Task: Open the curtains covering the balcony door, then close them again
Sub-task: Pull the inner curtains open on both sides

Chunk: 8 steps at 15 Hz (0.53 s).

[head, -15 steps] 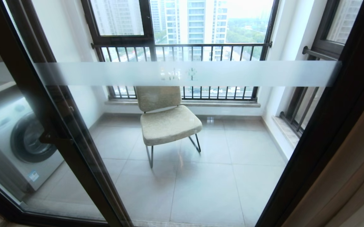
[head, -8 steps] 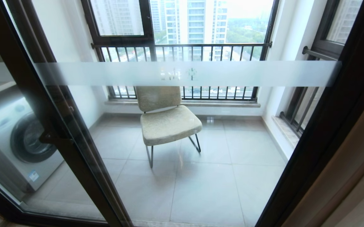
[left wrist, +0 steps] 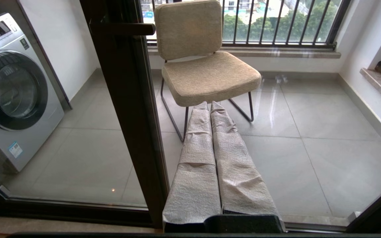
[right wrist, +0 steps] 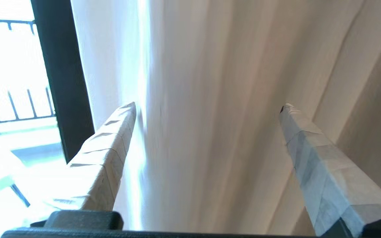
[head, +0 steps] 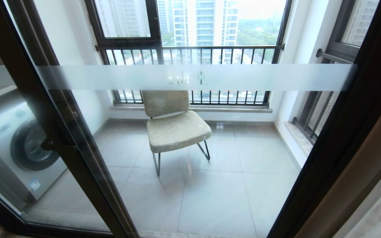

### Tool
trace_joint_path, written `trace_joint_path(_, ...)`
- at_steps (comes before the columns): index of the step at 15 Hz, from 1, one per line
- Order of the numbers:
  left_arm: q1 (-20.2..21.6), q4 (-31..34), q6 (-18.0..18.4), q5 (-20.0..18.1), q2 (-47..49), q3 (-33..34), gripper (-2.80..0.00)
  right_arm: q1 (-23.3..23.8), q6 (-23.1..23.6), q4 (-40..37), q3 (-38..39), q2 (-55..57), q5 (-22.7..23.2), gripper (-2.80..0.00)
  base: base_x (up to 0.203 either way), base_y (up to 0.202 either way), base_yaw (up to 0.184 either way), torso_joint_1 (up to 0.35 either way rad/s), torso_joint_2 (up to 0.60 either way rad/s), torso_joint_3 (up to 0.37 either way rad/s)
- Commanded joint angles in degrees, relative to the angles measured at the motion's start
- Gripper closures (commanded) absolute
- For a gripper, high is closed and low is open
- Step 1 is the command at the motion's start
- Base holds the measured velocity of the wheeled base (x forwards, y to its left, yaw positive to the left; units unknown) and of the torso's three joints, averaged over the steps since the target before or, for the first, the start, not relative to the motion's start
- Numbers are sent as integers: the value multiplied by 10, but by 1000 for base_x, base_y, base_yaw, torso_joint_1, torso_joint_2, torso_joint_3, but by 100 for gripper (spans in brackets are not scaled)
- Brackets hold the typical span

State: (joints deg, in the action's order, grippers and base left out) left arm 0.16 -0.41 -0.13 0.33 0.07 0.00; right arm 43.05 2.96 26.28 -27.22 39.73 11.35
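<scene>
Right gripper [right wrist: 207, 107], jaws spread wide, holds nothing, facing the curtains [right wrist: 217, 82] beside the balcony door [head: 190, 77]. Left gripper [left wrist: 210, 109] fully closed, empty

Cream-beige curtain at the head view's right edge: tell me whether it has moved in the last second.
Yes. The cream-beige curtain has shifted left, toward the dark brown door frame, covering more of the tan wall between them.

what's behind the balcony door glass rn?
Through the balcony door: a beige chair, a washing machine at left, tiled floor and a barred window. The dark door frame hides part of the washing machine.
</scene>
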Motion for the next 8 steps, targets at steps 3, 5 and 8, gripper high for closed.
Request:
trace_joint_path(3, 0, 0, 0, 0, 0, 0, 0, -68, 47, 52, 103, -104, -75, -280, 0, 0, 0, 0, 0, 0)
trace_joint_path(5, 0, -1, 0, 1, 0, 0, 0, -99, 80, 136, 172, -121, -113, -280, 0, 0, 0, 0, 0, 0)
trace_joint_path(8, 0, 0, 0, 0, 0, 0, 0, -177, 120, 293, 271, -142, -120, -280, 0, 0, 0, 0, 0, 0)
